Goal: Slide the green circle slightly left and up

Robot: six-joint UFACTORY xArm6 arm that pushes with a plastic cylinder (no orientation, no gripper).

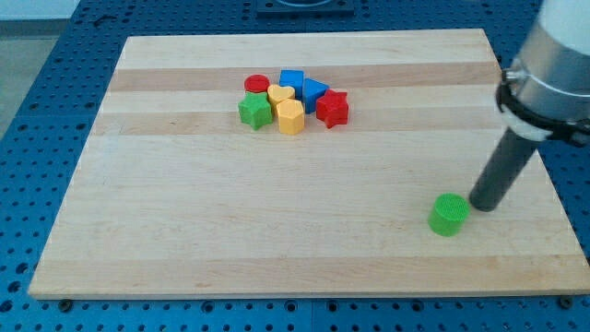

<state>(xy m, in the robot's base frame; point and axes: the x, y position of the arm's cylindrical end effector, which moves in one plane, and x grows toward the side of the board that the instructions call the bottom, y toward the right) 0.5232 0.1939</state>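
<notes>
The green circle (449, 215), a short green cylinder, stands alone on the wooden board (230, 212) at the view's lower right. My tip (480, 205) is at the end of the dark rod, which slants down from the view's upper right. The tip rests just right of the green circle and slightly above it, very close to its edge or touching it.
A cluster of blocks sits at the view's upper middle: a red circle (256, 85), a blue cube (292, 80), a blue triangle (314, 91), a red star (333, 108), a green star (254, 111), a yellow heart (281, 94) and a yellow hexagon (290, 117).
</notes>
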